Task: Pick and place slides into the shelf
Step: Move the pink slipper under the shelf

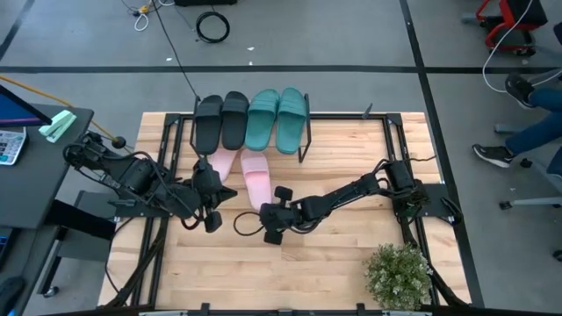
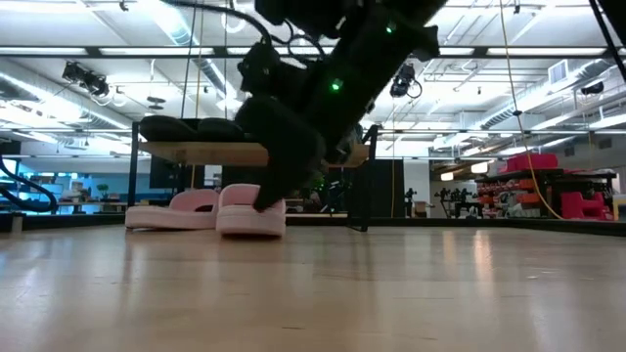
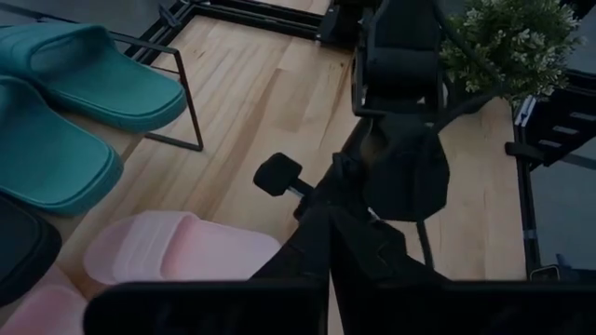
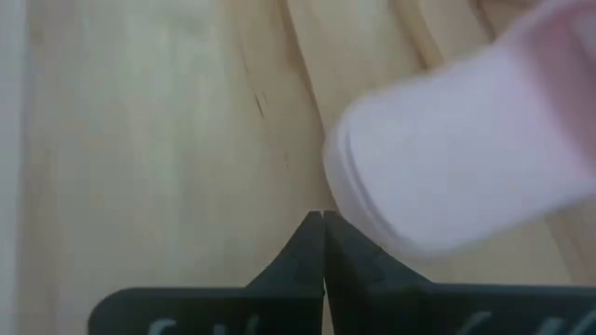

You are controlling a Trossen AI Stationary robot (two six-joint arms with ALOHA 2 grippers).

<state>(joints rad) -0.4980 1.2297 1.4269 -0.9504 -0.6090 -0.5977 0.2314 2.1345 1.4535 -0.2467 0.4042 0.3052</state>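
- The right hand (image 1: 274, 213) is seen low over the counter (image 1: 351, 263), clenched on nothing; in its own wrist view the two fingers (image 4: 307, 251) are pressed together with bare wood under them.
- A pink slide (image 4: 466, 158) is found just past those fingertips, so close it nearly touches them, but it isn't gripped.
- In the high view the same pink slide (image 1: 256, 178) lies on the counter right ahead of the right hand, toe end towards the shelf (image 1: 304, 140).
- The second pink slide (image 1: 224, 161) is laid beside the first, angled a bit, partly tucked under the shelf's front edge and just ahead of the left hand (image 1: 213, 200).
- Left hand: parked near the right one, on the far side of it from the plant (image 1: 399, 276). Its fingers are closed.
- Both black slides (image 1: 221, 120) and both teal slides (image 1: 277, 118) are already lined up side by side on the shelf top, well beyond both hands.
- From the low view, the two pink slides (image 2: 210, 210) are seen flat on the counter under the shelf plank (image 2: 205, 153), with the dark arm coming down right next to the nearer one.
- From the left wrist, the right arm (image 3: 396, 140) is seen stretched across, with a pink slide (image 3: 177, 247) and the teal pair (image 3: 65, 121) off to one side of it.
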